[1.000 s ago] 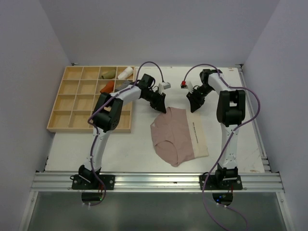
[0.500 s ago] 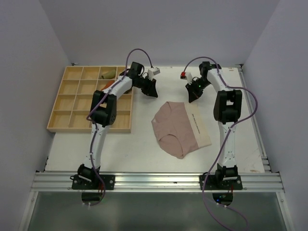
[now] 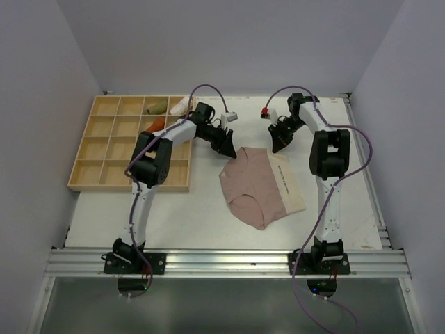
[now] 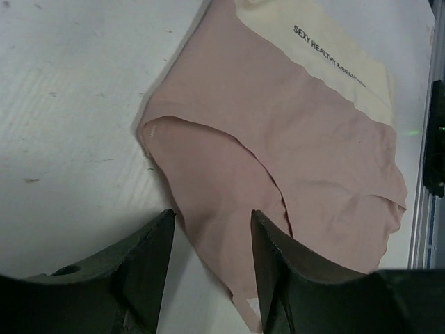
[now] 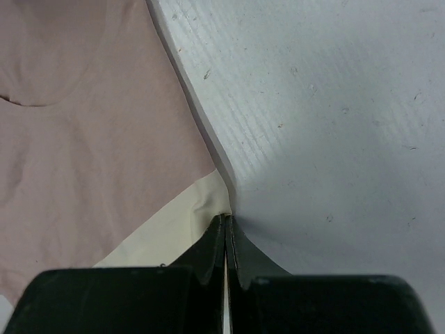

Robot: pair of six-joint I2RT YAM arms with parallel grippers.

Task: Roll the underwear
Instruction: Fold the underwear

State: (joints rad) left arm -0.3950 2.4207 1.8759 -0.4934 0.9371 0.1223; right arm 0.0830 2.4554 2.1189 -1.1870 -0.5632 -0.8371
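Top external view, from the left: we see a wooden tray (image 3: 104,186) of square compartments lying on the white surface (image 3: 188,209). Its far row holds an olive roll (image 3: 156,106) and, one compartment to the right, a white roll (image 3: 181,106). The rust-orange underwear (image 3: 156,124) sits in the compartment just nearer than the olive roll, partly hidden by the left arm (image 3: 149,167). That arm reaches across the tray's right side, and the left jaws hang at the far left corner of the pale beige-pink underwear (image 3: 254,184). This garment lies flat and unrolled on the surface between the two arms. In the left wrist view the left jaws are spread, with a leg edge of the pink cloth (image 4: 292,139) showing in the gap between them and nothing gripped. Along the garment's right side runs a cream waistband (image 3: 286,182). In the left wrist view its black print (image 4: 327,56) reads "SEXY HEALTHY & BE", and the rest is too blurred for us to read. At the far right, the right arm (image 3: 327,156) bends down to the waistband's far corner. In the right wrist view the right jaws are pressed together with their tips at that cream corner (image 5: 167,233). We cannot tell whether they have caught any cloth.
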